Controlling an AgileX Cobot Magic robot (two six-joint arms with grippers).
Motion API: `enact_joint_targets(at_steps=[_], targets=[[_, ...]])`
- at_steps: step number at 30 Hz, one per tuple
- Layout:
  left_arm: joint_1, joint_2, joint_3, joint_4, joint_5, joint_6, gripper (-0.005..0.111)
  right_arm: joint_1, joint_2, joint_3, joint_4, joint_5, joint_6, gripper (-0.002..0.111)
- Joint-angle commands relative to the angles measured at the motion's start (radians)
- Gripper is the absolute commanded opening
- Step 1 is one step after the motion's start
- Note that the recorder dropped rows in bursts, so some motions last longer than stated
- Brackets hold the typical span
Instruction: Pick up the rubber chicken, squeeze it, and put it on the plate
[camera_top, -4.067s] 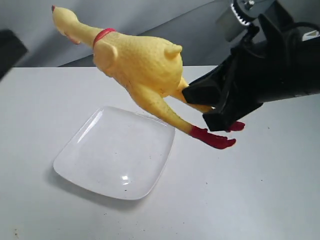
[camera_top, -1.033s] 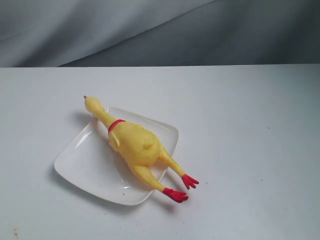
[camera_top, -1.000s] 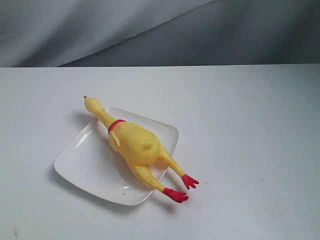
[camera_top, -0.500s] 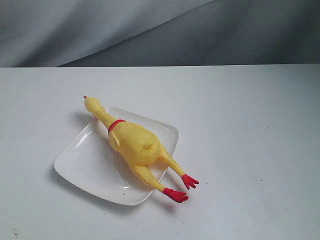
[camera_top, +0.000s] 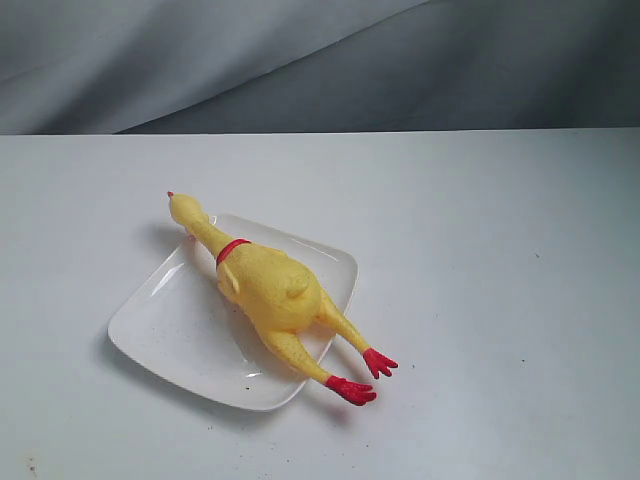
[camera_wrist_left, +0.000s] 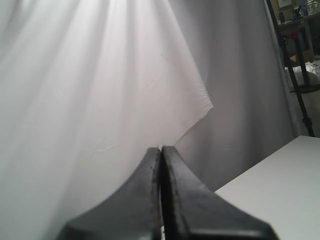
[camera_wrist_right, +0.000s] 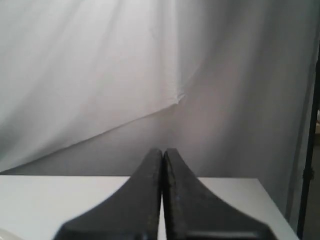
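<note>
The yellow rubber chicken (camera_top: 272, 290) lies diagonally across the white square plate (camera_top: 165, 325) in the exterior view. Its head pokes over the plate's far left edge and its red feet hang past the near right edge onto the table. No arm shows in the exterior view. In the left wrist view my left gripper (camera_wrist_left: 161, 148) is shut with nothing in it, its black fingers pressed together against the curtain. My right gripper (camera_wrist_right: 163, 150) in the right wrist view is likewise shut and empty, raised above the table's far edge.
A white table (camera_top: 480, 250) carries the plate, and a grey-white curtain (camera_top: 300, 60) hangs behind it. A dark stand (camera_wrist_left: 300, 75) shows at the edge of the left wrist view.
Earlier my right gripper held the chicken by its legs above the plate. Since then the chicken has lain on the plate with both arms out of the exterior view, unchanged over the last second.
</note>
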Motion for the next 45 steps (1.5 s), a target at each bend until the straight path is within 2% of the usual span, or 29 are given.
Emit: enact_joint_targets(at_steps=[1,8,12,18,24,32,45], targets=[[-0.004,-0.006,-0.004,-0.005,0.003,-0.004,0.001,-0.007,-0.002,0.162,0.046,-0.112,0.007,0.000],[-0.004,-0.006,-0.004,-0.005,0.003,-0.004,0.001,-0.007,-0.002,0.348,0.029,-0.248,0.049,0.000],[-0.004,-0.006,-0.004,-0.005,0.003,-0.004,0.001,-0.007,-0.002,0.394,-0.059,-0.265,0.049,0.000],[-0.004,-0.006,-0.004,-0.005,0.003,-0.004,0.001,-0.007,-0.002,0.411,-0.149,-0.225,0.053,0.000],[-0.004,-0.006,-0.004,-0.005,0.003,-0.004,0.001,-0.007,-0.002,0.474,-0.142,-0.225,0.065,0.000],[-0.004,-0.006,-0.004,-0.005,0.003,-0.004,0.001,-0.007,-0.002,0.474,-0.132,-0.157,0.067,0.000],[-0.004,-0.006,-0.004,-0.005,0.001,-0.004,0.001,-0.007,-0.002,0.474,-0.132,-0.154,0.069,0.000]])
